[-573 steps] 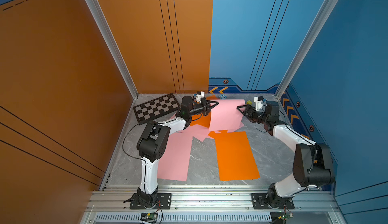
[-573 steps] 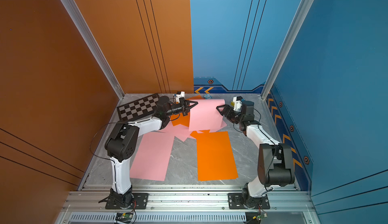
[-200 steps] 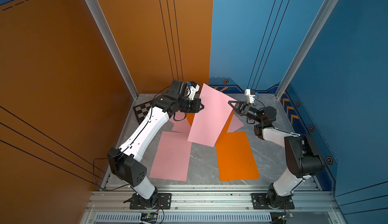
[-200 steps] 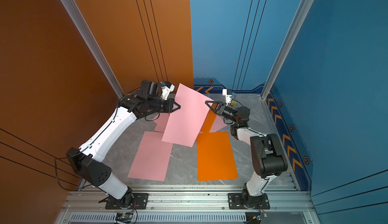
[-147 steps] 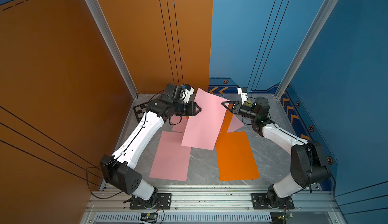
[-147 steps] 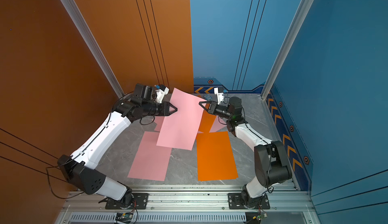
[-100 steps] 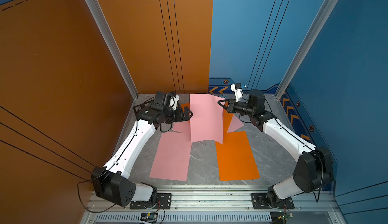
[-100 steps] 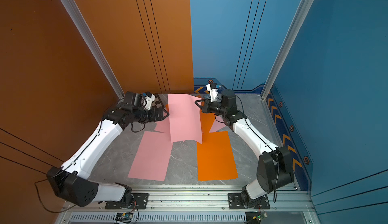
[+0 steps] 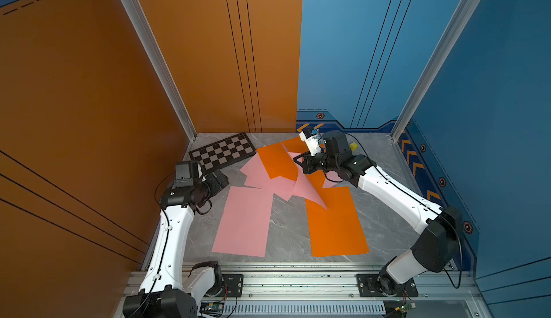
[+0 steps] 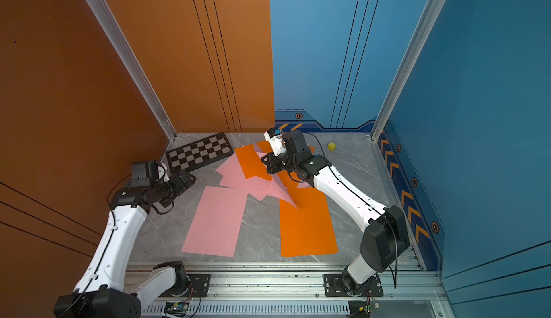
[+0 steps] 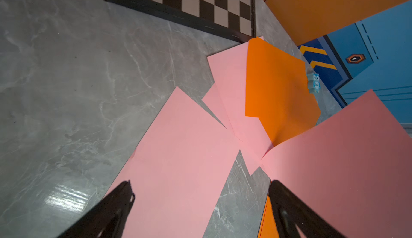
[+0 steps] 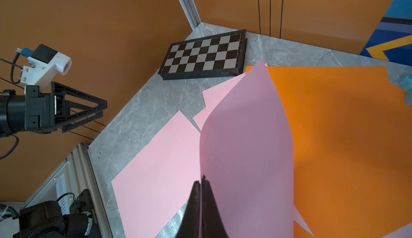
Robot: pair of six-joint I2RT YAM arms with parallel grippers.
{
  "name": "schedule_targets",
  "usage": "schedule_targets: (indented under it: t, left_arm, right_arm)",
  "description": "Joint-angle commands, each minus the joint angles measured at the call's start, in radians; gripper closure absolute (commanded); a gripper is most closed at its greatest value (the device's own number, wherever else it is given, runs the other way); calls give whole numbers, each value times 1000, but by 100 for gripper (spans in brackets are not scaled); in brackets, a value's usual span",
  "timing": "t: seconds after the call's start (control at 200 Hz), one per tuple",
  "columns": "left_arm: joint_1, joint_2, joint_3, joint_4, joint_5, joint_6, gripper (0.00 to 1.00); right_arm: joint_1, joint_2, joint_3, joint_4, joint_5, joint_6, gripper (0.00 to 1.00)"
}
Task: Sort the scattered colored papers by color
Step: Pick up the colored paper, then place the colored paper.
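My right gripper (image 9: pixel 297 160) (image 12: pixel 201 183) is shut on the edge of a light pink paper (image 9: pixel 308 190) (image 12: pixel 245 147). The sheet hangs curled from it, and its low corner touches the flat orange paper (image 9: pixel 334 224) at the front right. My left gripper (image 9: pixel 221 179) (image 11: pixel 200 194) stands open and empty near the left wall, above a flat pink paper (image 9: pixel 244 221) (image 11: pixel 178 158). At the back, another orange paper (image 9: pixel 277 161) (image 10: pixel 253 161) lies over more pink papers (image 9: pixel 256 173).
A black-and-grey checkered board (image 9: pixel 223 154) (image 10: pixel 198 152) lies in the back left corner. A small yellow cube (image 10: pixel 331 146) sits at the back right. A small blue owl figure (image 11: pixel 314 83) stands by the rear wall. Walls close in three sides.
My left gripper opened, let go of the raised pink sheet and drew back to the left. The right gripper closed on its edge, and the sheet now droops onto the orange paper.
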Motion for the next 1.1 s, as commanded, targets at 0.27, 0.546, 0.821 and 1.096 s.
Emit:
schedule_targets:
  t: [0.27,0.546,0.821,1.096]
  left_arm:
    - [330,-67,-111,-10,212,-2,2]
    - [459,-90,-164,13,236,-51,2]
    - [496,-125,-188,17,225,-67,2]
    - [506,-132,-204,31,231,-80,2]
  right_arm:
    - [274,134,116,-55,27,10,100]
    - [373,160,99,103,-112,162,100]
    - [376,27,61,249,-139,261,100]
    - [167,21,-134,610,-227,620,100]
